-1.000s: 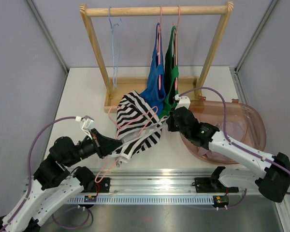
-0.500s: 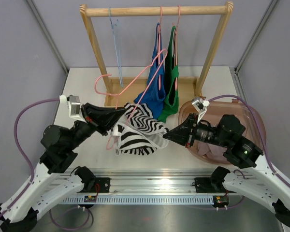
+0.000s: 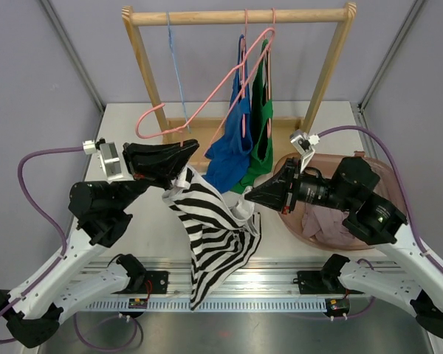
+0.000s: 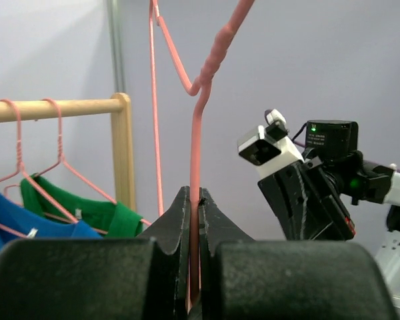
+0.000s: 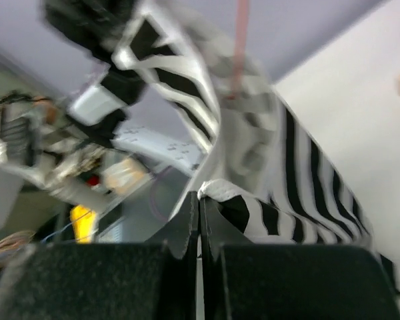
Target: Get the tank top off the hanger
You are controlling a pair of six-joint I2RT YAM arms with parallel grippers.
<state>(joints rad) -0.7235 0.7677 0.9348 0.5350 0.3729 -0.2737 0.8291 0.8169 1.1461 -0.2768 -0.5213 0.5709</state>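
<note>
above the table (image 3: 125, 122), left gripper (image 4: 195, 200) clamps pink hanger (image 4: 196, 133), right gripper (image 5: 199, 200) pinches tank top (image 3: 214, 236).

We get bright, even light, glare on the rail (image 3: 251, 281) at the table's (image 3: 125, 133) near edge, and a blurred right wrist view.

A wooden clothes rack (image 3: 236, 15) stands at the far side of the white surface (image 3: 125, 133). From its top bar hang a light blue wire hanger (image 3: 176, 74), toward the left post, and 2 pink wire hangers (image 3: 245, 26) close together right of centre. The left pink one carries a blue top (image 3: 229, 144), the right one a green top (image 3: 263, 125), the 2 garments touching. A translucent pink tub (image 3: 292, 221) sits on the surface's right side, near the rack's right post, with pale cloth (image 3: 321, 225) bunched inside.
</note>
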